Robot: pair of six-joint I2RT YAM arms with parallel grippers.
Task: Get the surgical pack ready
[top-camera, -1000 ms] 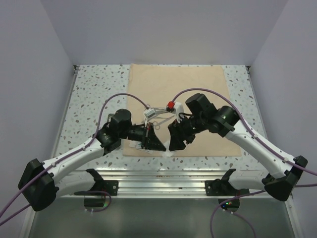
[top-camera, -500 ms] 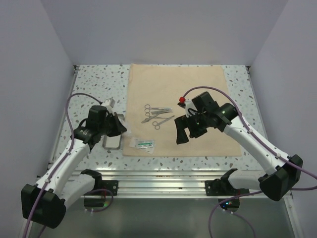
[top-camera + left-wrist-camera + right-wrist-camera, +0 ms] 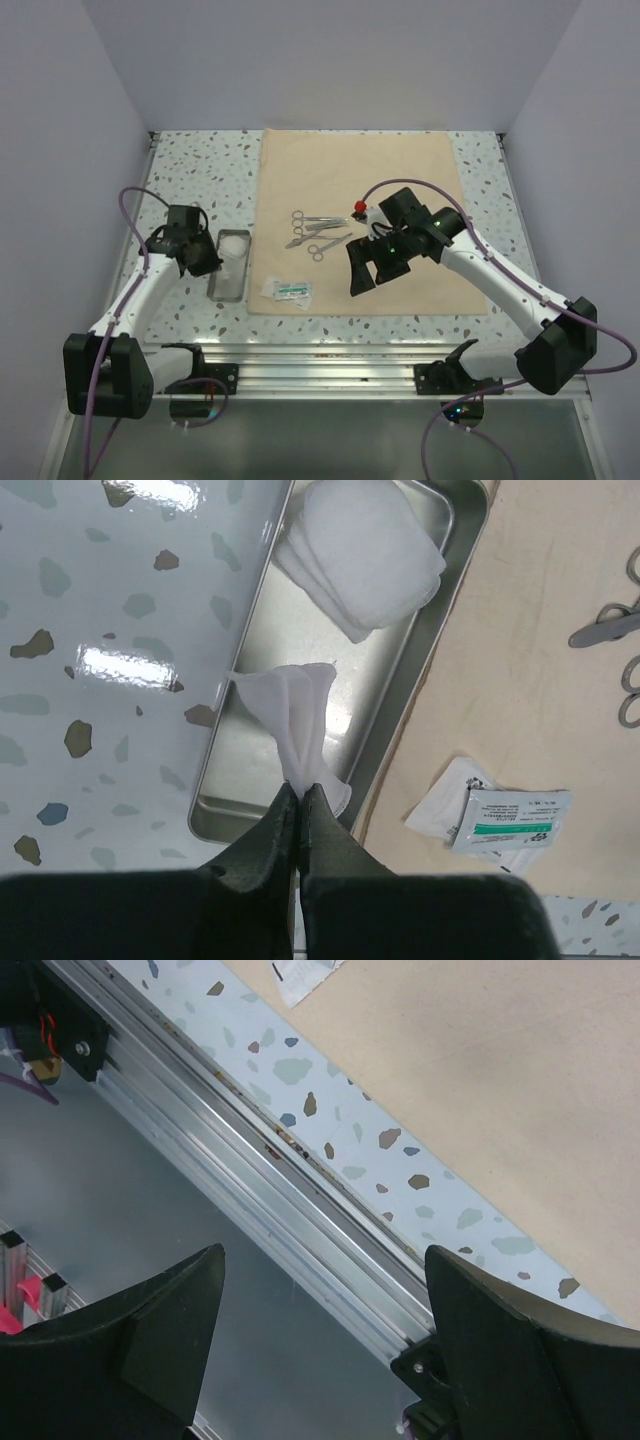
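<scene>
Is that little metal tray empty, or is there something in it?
Not empty: the steel tray holds a stack of white gauze squares at one end.

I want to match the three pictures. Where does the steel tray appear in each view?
Top external: steel tray left of centre, beside the beige cloth.
Left wrist: tray across the middle; cloth at right.
Right wrist: tray not in it; cloth at upper right.
Shared landmark: the beige cloth.

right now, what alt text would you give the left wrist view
The left arm's jaws are shut on a white gauze square over a steel tray. More gauze is stacked at the tray's far end; a beige cloth with a green-and-white packet lies to the right.
</scene>
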